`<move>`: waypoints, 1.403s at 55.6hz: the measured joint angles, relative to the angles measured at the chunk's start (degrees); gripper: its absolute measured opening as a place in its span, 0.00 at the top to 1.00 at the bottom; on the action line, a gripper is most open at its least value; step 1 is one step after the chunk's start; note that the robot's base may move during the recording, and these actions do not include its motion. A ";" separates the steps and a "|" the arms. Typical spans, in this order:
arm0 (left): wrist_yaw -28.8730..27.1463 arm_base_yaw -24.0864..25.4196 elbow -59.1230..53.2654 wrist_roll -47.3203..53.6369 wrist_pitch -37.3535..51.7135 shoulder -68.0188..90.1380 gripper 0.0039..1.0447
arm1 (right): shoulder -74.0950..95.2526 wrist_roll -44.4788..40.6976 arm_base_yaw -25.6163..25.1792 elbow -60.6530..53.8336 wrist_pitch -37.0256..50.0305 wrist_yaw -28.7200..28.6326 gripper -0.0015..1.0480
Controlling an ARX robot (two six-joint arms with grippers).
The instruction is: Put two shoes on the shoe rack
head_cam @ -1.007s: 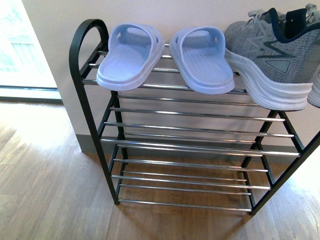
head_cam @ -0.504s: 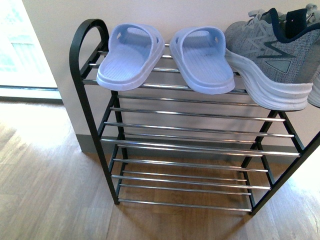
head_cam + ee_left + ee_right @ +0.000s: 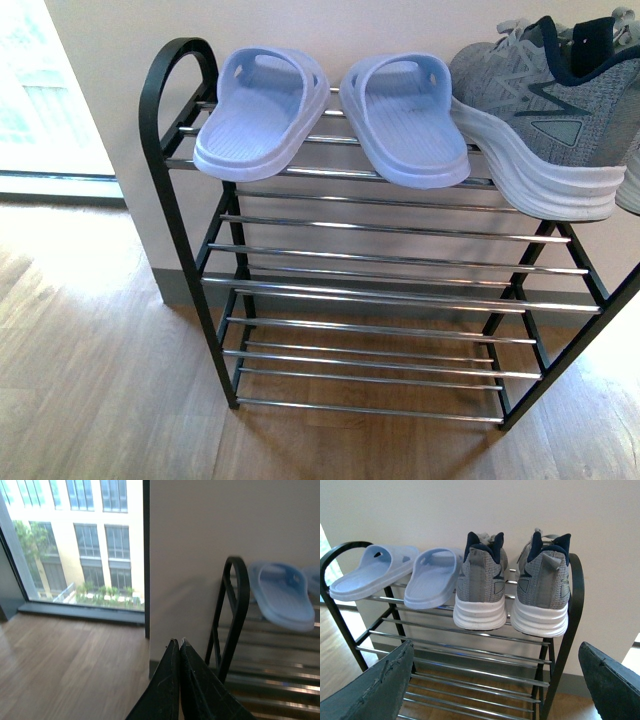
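The shoe rack (image 3: 170, 200) has a black frame and silver rods. On its top tier lie two pale blue slide sandals (image 3: 262, 110) (image 3: 403, 118) and a grey knit sneaker (image 3: 545, 120) with a white sole. In the right wrist view both grey sneakers (image 3: 481, 587) (image 3: 543, 590) stand side by side on the top tier beside the sandals (image 3: 370, 572), heels toward me. My right gripper (image 3: 497, 652) is open, well back from the rack, nothing between its fingers. My left gripper (image 3: 177, 642) is shut and empty, near the rack's arched side (image 3: 235, 615).
The rack's lower tiers (image 3: 390, 290) hold nothing. A pale wall (image 3: 100, 60) stands behind the rack. Wooden floor (image 3: 90, 360) spreads around it. A floor-length window (image 3: 75, 540) lies left of the wall corner.
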 joint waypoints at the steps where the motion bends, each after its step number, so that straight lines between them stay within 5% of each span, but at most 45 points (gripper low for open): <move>1: -0.02 0.00 0.00 0.00 -2.23 -2.10 0.99 | 0.00 0.00 0.00 0.00 -0.02 0.00 0.09; 24: -0.07 0.00 0.00 -0.02 -3.48 -4.31 0.99 | 0.00 0.02 0.00 0.00 -0.02 0.00 0.09; 54: -0.07 0.00 0.00 0.11 -3.48 -4.31 0.07 | 0.00 0.00 0.00 0.00 0.00 -0.02 0.09; 78: -0.07 0.00 0.00 0.11 -3.48 -4.33 0.09 | 0.00 0.00 0.00 0.00 -0.02 0.00 0.09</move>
